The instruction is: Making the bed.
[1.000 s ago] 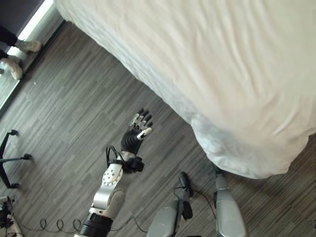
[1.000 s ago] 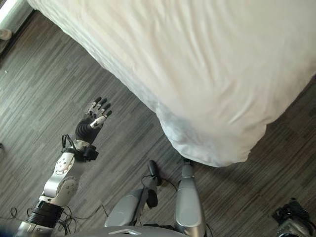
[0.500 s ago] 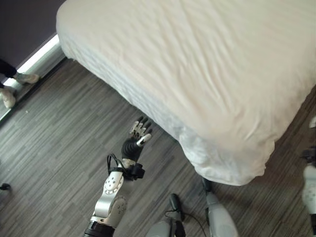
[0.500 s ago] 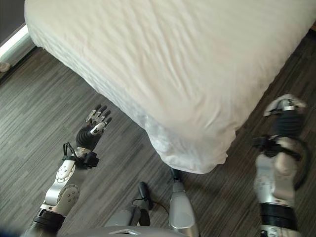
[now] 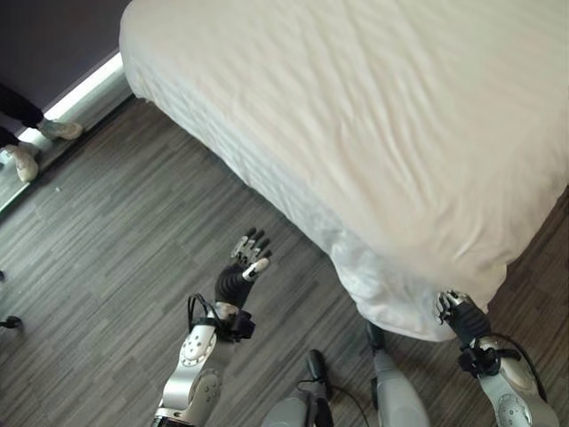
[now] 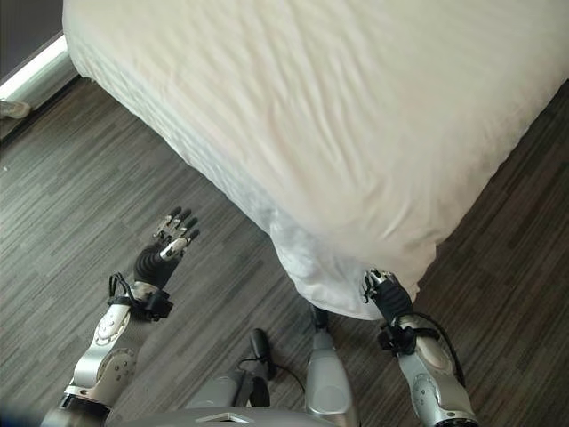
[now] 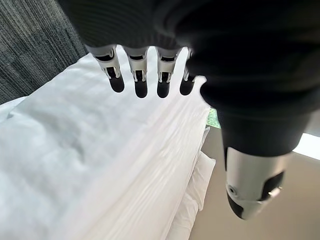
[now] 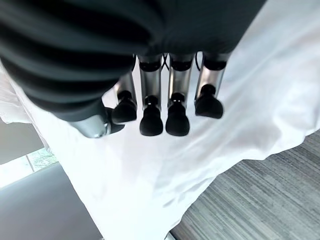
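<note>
Right hand at the bed corner, left hand waiting over the floor

Left eye view: the bed point(image 5: 373, 116) is seen running from the upper left down to a near corner, covered by a white sheet point(image 5: 391, 294) that bunches and hangs loosely at that corner. The right hand point(image 5: 455, 311) is raised just below the hanging corner, at or very near the cloth; contact cannot be confirmed. In the right wrist view its fingers point(image 8: 151, 120) are curled closed and side by side, with nothing pinched between them and the sheet lying past them. The left hand point(image 5: 244, 267) is held over the wooden floor point(image 5: 116, 240), well apart from the bed's side, with fingers point(image 7: 140, 80) spread and relaxed and nothing held.

The sheet is judged to be light, soft and limp: it will drape, fold and slip rather than keep a shape, and a pull at one spot is likely to drag wrinkles across the top. The loose bunched corner is judged the best place to be taken hold of, with cloth pinched between thumb and fingers, since the flat top offers nothing to be gripped.

No containers are to be seen. A person's shoes point(image 5: 40, 142) are seen at the far left edge
</note>
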Motion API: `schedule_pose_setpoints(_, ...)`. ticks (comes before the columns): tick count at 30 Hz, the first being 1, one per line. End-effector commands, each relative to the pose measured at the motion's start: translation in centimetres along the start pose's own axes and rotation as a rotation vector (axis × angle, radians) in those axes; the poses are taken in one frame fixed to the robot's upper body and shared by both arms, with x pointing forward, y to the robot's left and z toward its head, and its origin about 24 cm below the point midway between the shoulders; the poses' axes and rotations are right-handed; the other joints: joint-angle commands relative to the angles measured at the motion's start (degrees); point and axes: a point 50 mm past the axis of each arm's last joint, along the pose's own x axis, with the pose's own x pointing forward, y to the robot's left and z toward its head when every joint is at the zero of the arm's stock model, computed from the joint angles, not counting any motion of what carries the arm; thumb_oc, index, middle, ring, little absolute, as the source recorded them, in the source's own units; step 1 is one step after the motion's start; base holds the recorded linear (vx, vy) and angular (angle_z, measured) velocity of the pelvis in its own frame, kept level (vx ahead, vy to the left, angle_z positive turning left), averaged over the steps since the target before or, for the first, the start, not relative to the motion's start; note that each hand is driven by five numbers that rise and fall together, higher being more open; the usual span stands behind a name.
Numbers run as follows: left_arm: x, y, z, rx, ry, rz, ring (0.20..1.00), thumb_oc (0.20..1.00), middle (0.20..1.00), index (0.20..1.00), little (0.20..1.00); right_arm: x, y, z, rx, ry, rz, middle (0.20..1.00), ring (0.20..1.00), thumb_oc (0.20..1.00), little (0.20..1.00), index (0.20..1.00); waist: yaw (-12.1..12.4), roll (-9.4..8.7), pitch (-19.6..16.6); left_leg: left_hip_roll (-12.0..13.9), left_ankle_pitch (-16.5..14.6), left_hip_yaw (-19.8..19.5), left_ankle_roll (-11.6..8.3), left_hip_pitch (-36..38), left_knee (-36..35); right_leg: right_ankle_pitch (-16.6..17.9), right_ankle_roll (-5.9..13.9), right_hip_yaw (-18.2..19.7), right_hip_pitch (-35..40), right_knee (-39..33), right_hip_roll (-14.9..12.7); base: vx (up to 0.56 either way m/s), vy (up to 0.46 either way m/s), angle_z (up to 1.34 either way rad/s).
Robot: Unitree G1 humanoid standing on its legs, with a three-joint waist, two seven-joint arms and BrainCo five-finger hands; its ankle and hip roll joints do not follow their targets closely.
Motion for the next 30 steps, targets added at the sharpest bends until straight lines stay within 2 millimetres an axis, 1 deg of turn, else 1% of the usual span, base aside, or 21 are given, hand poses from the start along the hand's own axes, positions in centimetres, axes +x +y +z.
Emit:
schedule_pose_setpoints(1,1.4,0.3,1.7,0.039,-0.087,-0.014,1.000,1.000,1.000,1.000,1.000,1.1,0.1,2.7,-0.002,-0.134,0.016,0.200,0.200,0.200,0.200,0.200,1.2,0.02,1.0,-1.9,-3.1,-1.7,2.36,-0.9,0.7,-6.1,-1.87,-4.7,2.8,1.0,2.9,0.01,-0.032,0.00)
schedule_pose_setpoints(5,1.5,0.1,1.8,0.043,-0.094,-0.026,1.000,1.000,1.000,1.000,1.000,1.6,0.2,3.5,-0.055,-0.147,0.023,0.200,0.200,0.200,0.200,0.200,1.3,0.04,1.3,-1.8,-3.0,-1.8,2.30,-1.3,0.7,-6.0,-1.89,-4.8,2.4,1.0,2.9,0.00,-0.008,0.00)
schedule_pose_setpoints(6,1.6,0.0,2.0,0.041,-0.103,-0.030,1.000,1.000,1.000,1.000,1.000,1.8,0.4,4.5,-0.048,-0.194,0.030,0.200,0.200,0.200,0.200,0.200,1.3,0.04,1.5,-1.8,-2.9,-1.8,2.26,-1.5,0.7,-6.0,-1.87,-4.8,2.1,1.0,3.0,0.00,0.000,0.00)
schedule_pose_setpoints(7,1.6,0.0,2.0,0.041,-0.103,-0.030,1.000,1.000,1.000,1.000,1.000,1.8,0.4,4.5,-0.048,-0.194,0.030,0.200,0.200,0.200,0.200,0.200,1.3,0.05,1.5,-1.8,-2.8,-1.8,2.26,-1.5,0.7,-5.9,-1.87,-4.8,2.1,1.0,3.0,0.00,0.000,0.00)
schedule_pose_setpoints(10,1.7,-0.1,2.0,0.040,-0.106,-0.028,1.000,1.000,1.000,1.000,1.000,2.0,0.7,5.9,0.033,-0.284,0.023,0.200,0.200,0.200,0.200,0.200,1.2,0.16,1.6,-1.8,-2.9,-1.8,2.26,-1.7,0.7,-6.1,-1.90,-4.8,1.9,1.0,3.0,0.03,-0.017,-0.01)
schedule_pose_setpoints(11,1.7,-0.1,1.9,0.031,-0.104,-0.020,1.000,1.000,1.000,1.000,1.000,2.2,0.6,6.2,0.090,-0.327,0.003,0.200,0.200,0.200,0.200,0.200,1.3,0.20,1.6,-1.7,-3.0,-1.7,2.27,-1.7,0.7,-6.1,-1.91,-4.7,1.8,1.0,3.1,0.04,-0.020,-0.03)
schedule_pose_setpoints(12,1.7,-0.1,1.9,0.031,-0.104,-0.021,1.000,1.000,1.000,1.000,1.000,2.2,0.6,6.3,0.090,-0.327,0.003,0.200,0.200,0.200,0.200,0.200,1.3,0.20,1.6,-1.7,-3.0,-1.7,2.27,-1.7,0.7,-6.1,-1.91,-4.7,1.8,1.0,3.1,0.04,-0.031,-0.02)
schedule_pose_setpoints(13,1.7,0.0,1.9,0.026,-0.105,-0.014,1.000,1.000,1.000,1.000,1.000,2.4,0.8,6.5,0.142,-0.359,-0.011,0.200,0.200,0.200,0.200,0.200,1.3,0.21,1.6,-1.7,-3.0,-1.6,2.28,-1.8,0.7,-6.1,-1.88,-4.7,1.7,1.0,3.2,0.00,0.000,0.00)
schedule_pose_setpoints(16,1.8,-0.1,1.9,0.023,-0.106,-0.013,1.000,1.000,1.000,1.000,1.000,2.4,0.6,6.2,0.152,-0.357,-0.031,0.200,0.200,0.200,0.200,0.200,1.3,0.19,1.6,-1.6,-3.1,-1.5,2.26,-1.9,0.7,-6.2,-1.90,-4.7,1.6,1.0,3.3,0.00,0.000,0.00)
schedule_pose_setpoints(22,1.8,-0.2,1.8,0.011,-0.102,-0.017,1.000,1.000,1.000,1.000,1.000,2.8,-1.3,4.4,0.212,-0.307,-0.161,0.200,0.200,0.200,0.200,0.200,1.3,0.51,1.8,-1.6,-3.1,-1.6,2.17,-2.4,0.7,-6.2,-1.96,-4.7,1.0,1.0,3.3,0.02,-0.018,0.00)
schedule_pose_setpoints(25,2.0,-0.2,1.8,0.014,-0.100,-0.019,1.000,1.000,1.000,1.000,1.000,3.1,-2.6,3.3,0.176,-0.238,-0.235,0.200,0.200,0.200,0.200,0.200,1.7,0.84,2.2,-1.7,-2.9,-1.7,2.09,-2.9,0.7,-6.1,-1.88,-4.8,0.7,1.0,3.2,0.00,0.000,0.00)
schedule_pose_setpoints(26,2.0,-0.2,1.8,0.014,-0.101,-0.019,1.000,1.000,1.000,1.000,1.000,3.2,-2.7,3.4,0.176,-0.238,-0.235,0.200,0.200,0.200,0.200,0.200,1.7,0.85,2.2,-1.7,-2.9,-1.7,2.09,-2.9,0.7,-6.1,-1.88,-4.8,0.6,1.0,3.2,0.00,0.000,0.00)
schedule_pose_setpoints(27,2.2,-0.4,1.9,0.015,-0.101,-0.031,1.000,1.000,1.000,1.000,1.000,3.9,-3.9,3.2,0.185,-0.217,-0.320,0.200,0.200,0.200,0.200,0.200,2.1,1.54,2.6,-1.9,-2.8,-1.8,2.06,-3.4,0.7,-6.0,-1.81,-5.0,0.1,1.0,3.1,0.00,0.000,0.00)
schedule_pose_setpoints(30,2.2,-0.6,2.2,-0.002,-0.112,-0.042,1.000,1.000,1.000,1.000,1.000,4.6,-5.9,3.1,0.223,-0.194,-0.439,0.200,0.200,0.200,0.200,0.200,3.0,2.80,3.2,-1.9,-2.6,-1.9,2.00,-4.1,0.7,-5.8,-1.72,-5.0,-0.5,1.0,2.9,0.01,-0.005,0.00)
